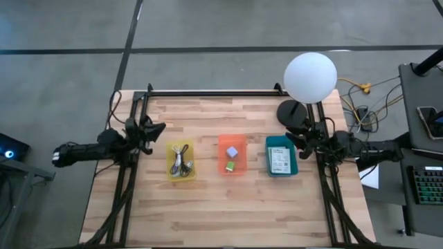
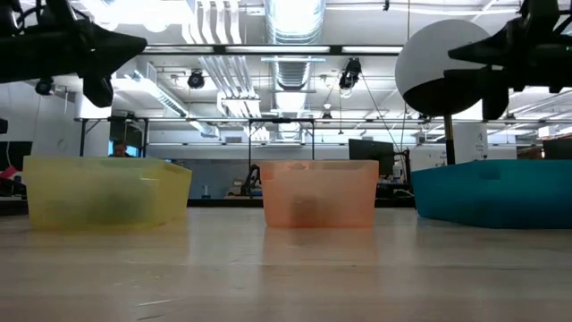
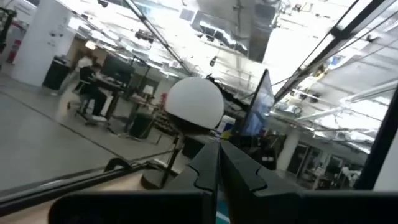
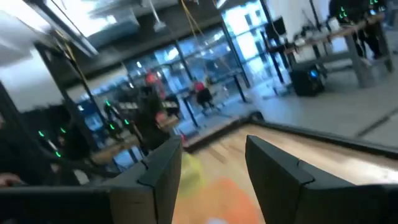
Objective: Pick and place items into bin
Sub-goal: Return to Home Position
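Observation:
Three small bins stand in a row mid-table. The yellow bin [image 1: 171,171] holds a dark coiled cable and a whitish cable [image 1: 181,160]. The orange bin [image 1: 241,144] holds a lavender cube [image 1: 233,151] and a green cube [image 1: 230,166]. In the teal bin [image 1: 293,164] lies a flat white printed packet [image 1: 279,160]. My left gripper [image 1: 160,128] [image 3: 217,152] hovers shut at the table's left side, above and beside the yellow bin. My right gripper [image 1: 289,137] [image 4: 214,146] hovers open at the right side by the teal bin, nothing between its fingers.
A lamp with a white globe [image 1: 310,77] on a black base [image 1: 292,112] stands at the far right of the table, close behind my right arm. A black frame rail [image 1: 208,93] runs along the far edge. Bare wood [image 1: 221,214] lies nearer the front edge.

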